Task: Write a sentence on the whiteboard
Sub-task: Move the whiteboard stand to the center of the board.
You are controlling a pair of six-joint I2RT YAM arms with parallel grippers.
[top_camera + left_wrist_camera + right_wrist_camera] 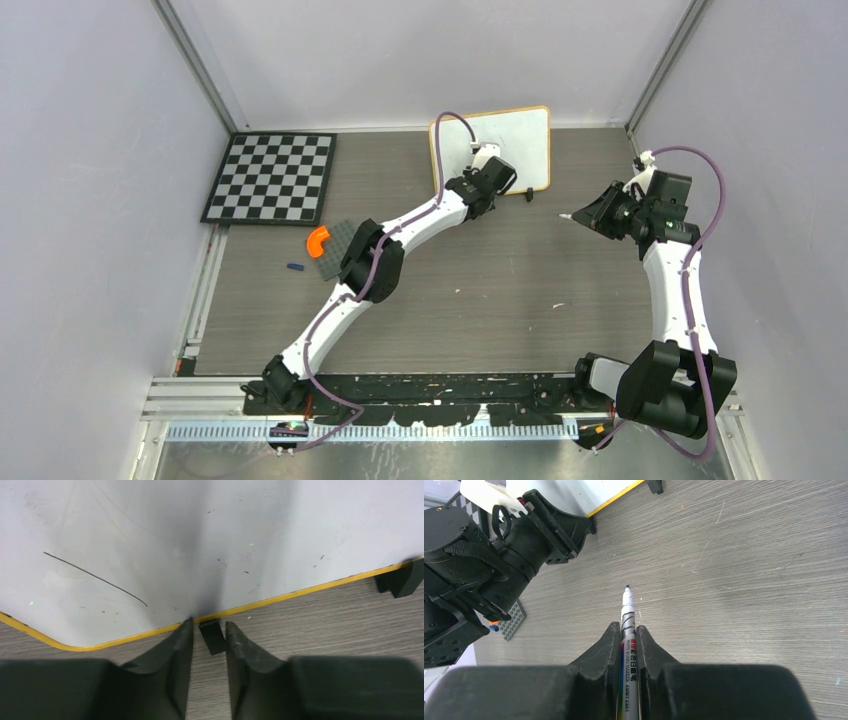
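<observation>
1. A checkerboard [270, 178] lies flat on the table [480, 290], well to the left of the whiteboard [520, 135].
2. A grey studded plate [342, 240] with an orange curved piece [317, 240] at its left end lies left of the whiteboard, nearer the arms.
3. The left gripper [209, 625] sits at the whiteboard's bottom edge. Its jaws are slightly apart around one black foot [212, 637], with thin gaps on either side.
4. The whiteboard stands at the table's far edge, and a thin dark stroke [95, 577] crosses its face.
5. The right gripper [628, 630], right of the whiteboard and apart from it, is clamped on a marker [627, 612].
</observation>
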